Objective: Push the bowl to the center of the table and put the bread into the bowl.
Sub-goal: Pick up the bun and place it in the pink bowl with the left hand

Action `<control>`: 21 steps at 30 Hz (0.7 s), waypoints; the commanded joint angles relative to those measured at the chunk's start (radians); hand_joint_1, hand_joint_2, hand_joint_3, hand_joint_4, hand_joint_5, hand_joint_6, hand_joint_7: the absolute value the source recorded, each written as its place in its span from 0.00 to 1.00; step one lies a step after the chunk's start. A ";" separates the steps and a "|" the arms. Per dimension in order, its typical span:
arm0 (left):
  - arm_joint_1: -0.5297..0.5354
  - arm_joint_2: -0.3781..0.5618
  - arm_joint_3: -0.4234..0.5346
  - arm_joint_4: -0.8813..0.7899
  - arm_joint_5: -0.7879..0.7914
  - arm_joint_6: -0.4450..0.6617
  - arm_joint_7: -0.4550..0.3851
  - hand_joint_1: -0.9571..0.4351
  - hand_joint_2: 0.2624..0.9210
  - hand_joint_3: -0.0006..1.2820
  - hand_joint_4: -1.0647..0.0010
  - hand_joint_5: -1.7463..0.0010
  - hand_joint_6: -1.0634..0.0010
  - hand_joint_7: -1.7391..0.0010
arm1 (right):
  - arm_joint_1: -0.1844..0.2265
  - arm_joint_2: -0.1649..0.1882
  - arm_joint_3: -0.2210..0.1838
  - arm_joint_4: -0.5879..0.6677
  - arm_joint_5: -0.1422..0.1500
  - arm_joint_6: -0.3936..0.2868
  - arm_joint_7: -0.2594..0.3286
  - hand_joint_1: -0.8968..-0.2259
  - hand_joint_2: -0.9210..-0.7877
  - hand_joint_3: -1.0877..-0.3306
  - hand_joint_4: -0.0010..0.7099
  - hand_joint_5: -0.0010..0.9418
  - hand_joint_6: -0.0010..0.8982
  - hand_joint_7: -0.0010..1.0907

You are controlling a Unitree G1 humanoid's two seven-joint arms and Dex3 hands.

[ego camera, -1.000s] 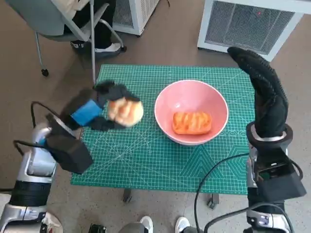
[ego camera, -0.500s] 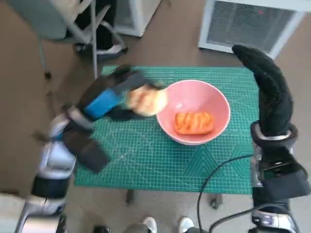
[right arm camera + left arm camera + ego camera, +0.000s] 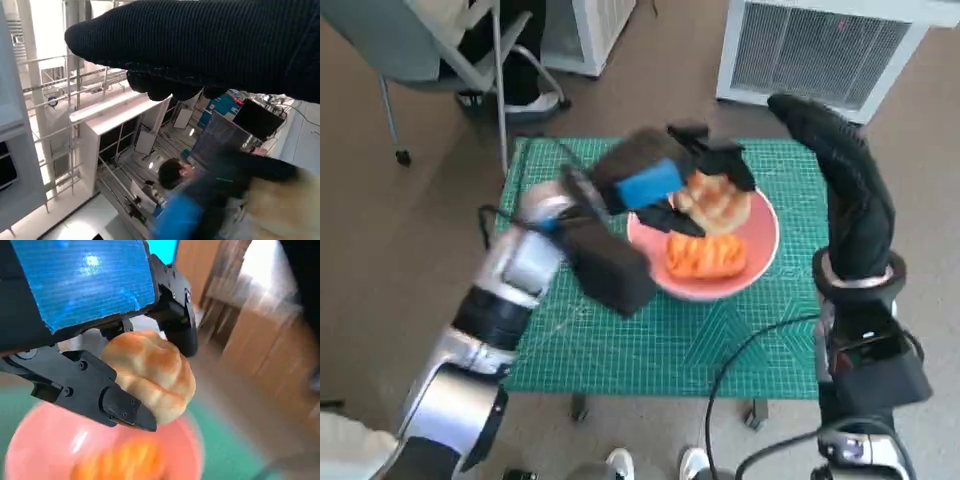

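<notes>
1. Two breads on the record. Item one: round bread roll (image 3: 720, 197), pale golden, scored top, pinched in the left hand (image 3: 685, 175) between black fingers (image 3: 107, 395) on opposite flanks. It hangs over the pink bowl (image 3: 760, 255), above the rim, not yet let go.
2. Item two: orange glazed loaf (image 3: 705, 256), lying inside the bowl, on the side nearer the robot.
3. Handling, roll (judged): light, soft, easily dented; crust dry, so slip is unlikely. The present hold across its widest part looks sound; light pressure should do. A short drop should not harm it, though it may land against the loaf and rest tilted.
4. Handling, bowl (judged): stiff, smooth, probably ceramic or hard plastic; slides when pushed low on its wall and could tip if pushed at the rim.
5. Right hand (image 3: 835, 150): black knitted glove, raised off the desk just beside the bowl, holding nothing. The head view shows it extended and arched; in the right wrist view the fingertips curl in slightly.
6. Surface: green cutting mat (image 3: 760, 350) with printed grid, covering the small desk; flat, likely mildly grippy. The bowl sits on its far half, somewhat right of middle.
7. Room: brown floor, white ventilated cabinets (image 3: 825, 50) beyond the desk, a grey chair (image 3: 440, 55) at far left, and a person's shoes (image 3: 695, 462) at the near edge.
</notes>
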 commanded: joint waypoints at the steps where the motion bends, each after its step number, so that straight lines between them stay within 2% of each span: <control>1: -0.043 -0.012 -0.032 0.068 0.022 0.022 -0.048 0.62 0.99 0.05 0.73 0.91 0.68 0.87 | 0.019 -0.011 -0.007 0.001 0.002 0.012 -0.005 0.50 0.00 0.43 0.41 0.00 0.00 0.66; 3: -0.044 -0.014 -0.037 0.081 0.031 0.013 -0.041 0.58 0.99 0.04 0.78 0.96 0.70 0.93 | 0.019 -0.012 -0.008 0.001 0.004 0.014 -0.003 0.49 0.00 0.43 0.41 0.00 0.00 0.66; 9: -0.033 -0.021 -0.047 0.110 0.053 -0.007 0.002 0.53 1.00 0.02 0.85 1.00 0.71 0.97 | 0.028 -0.014 -0.013 -0.018 0.002 0.029 -0.006 0.50 0.00 0.43 0.41 0.00 0.00 0.66; 16: -0.027 -0.007 -0.029 0.105 0.042 -0.027 0.027 0.51 1.00 0.02 0.87 1.00 0.72 0.98 | 0.039 -0.021 -0.019 -0.036 0.001 0.041 -0.006 0.51 0.00 0.43 0.41 0.00 0.00 0.66; 21: -0.025 0.003 0.008 0.101 0.006 -0.070 0.038 0.49 1.00 0.02 0.87 1.00 0.72 0.98 | 0.045 -0.023 -0.020 -0.051 0.002 0.052 -0.007 0.49 0.00 0.44 0.42 0.00 0.00 0.66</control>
